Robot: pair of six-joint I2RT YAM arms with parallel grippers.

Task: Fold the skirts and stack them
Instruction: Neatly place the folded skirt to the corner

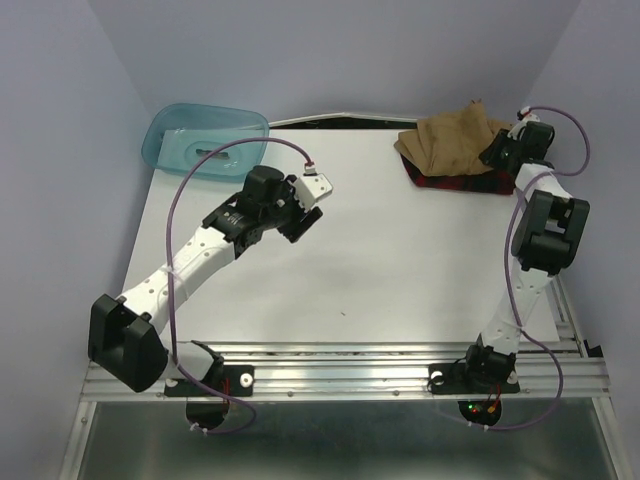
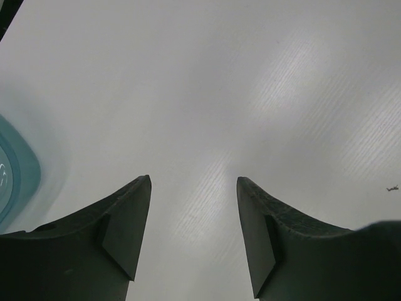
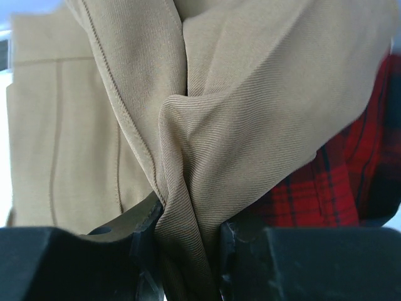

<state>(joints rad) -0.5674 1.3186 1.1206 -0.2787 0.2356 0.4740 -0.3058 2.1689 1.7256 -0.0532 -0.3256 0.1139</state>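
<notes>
The tan-brown skirt [image 1: 447, 141] lies bunched on top of the red plaid skirt [image 1: 455, 182] at the table's far right. In the right wrist view a pinched fold of the tan skirt [image 3: 207, 138] fills the frame, with the plaid skirt [image 3: 326, 188] beneath at the right. My right gripper [image 1: 497, 152] [image 3: 188, 251] is shut on that tan fold. My left gripper [image 1: 308, 222] [image 2: 194, 207] is open and empty above bare table near the middle left.
A translucent teal tub [image 1: 205, 139] stands at the far left corner; its rim shows in the left wrist view [image 2: 14, 182]. The white table top [image 1: 350, 280] runs to a metal rail at the near edge. Purple walls close in the sides.
</notes>
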